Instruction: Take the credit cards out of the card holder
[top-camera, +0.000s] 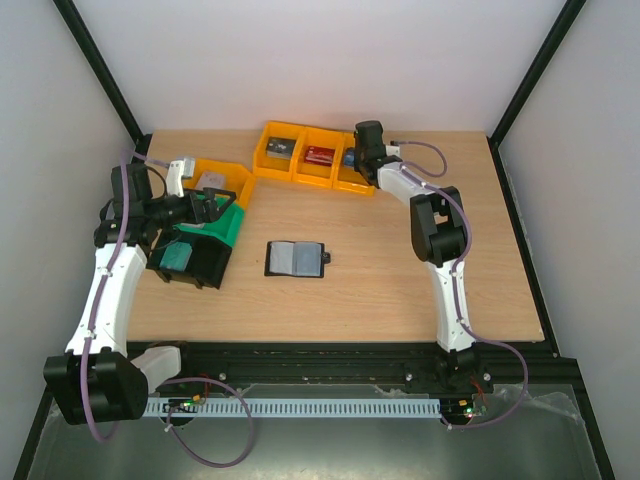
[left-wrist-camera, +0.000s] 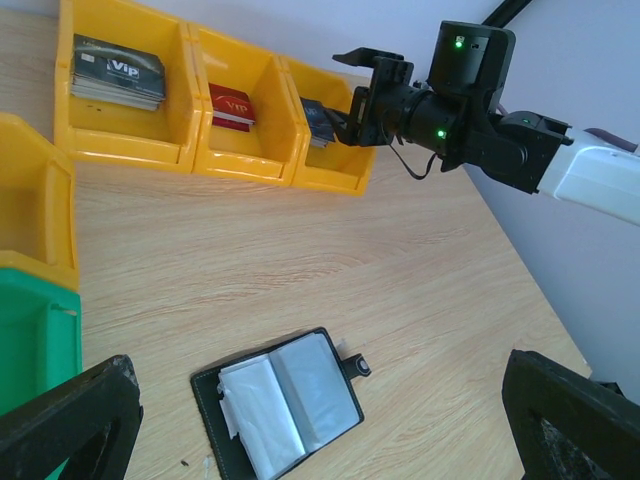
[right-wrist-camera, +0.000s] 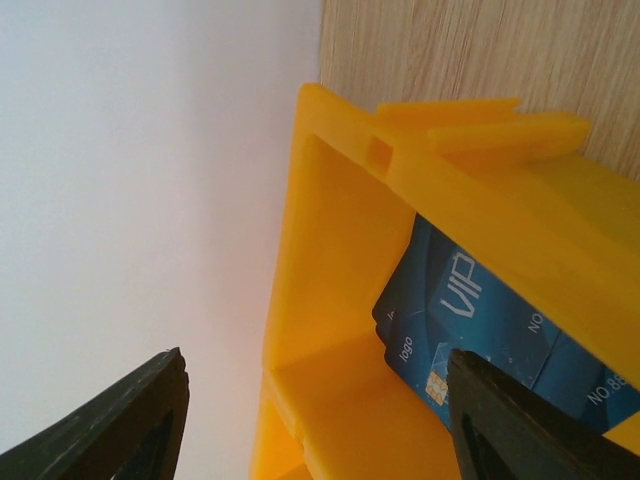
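Note:
The black card holder (top-camera: 296, 258) (left-wrist-camera: 285, 402) lies open on the table's middle, its clear pockets showing no card. Credit cards sit in a row of yellow bins at the back: a dark stack (left-wrist-camera: 118, 70) in the left one, a red stack (left-wrist-camera: 231, 105) in the middle one, and blue cards (right-wrist-camera: 480, 320) (left-wrist-camera: 318, 120) in the right one. My right gripper (top-camera: 352, 157) (right-wrist-camera: 315, 400) hangs open over the right bin, with nothing between its fingers. My left gripper (top-camera: 215, 205) (left-wrist-camera: 320, 400) is wide open and empty, up over the bins at the left and looking down at the holder.
The yellow bin row (top-camera: 312, 172) stands at the back centre. At the left stand another yellow bin (top-camera: 238, 180), a green bin (top-camera: 232, 228) and a black bin (top-camera: 205, 268) holding something teal (top-camera: 180, 258). Walls close in on both sides.

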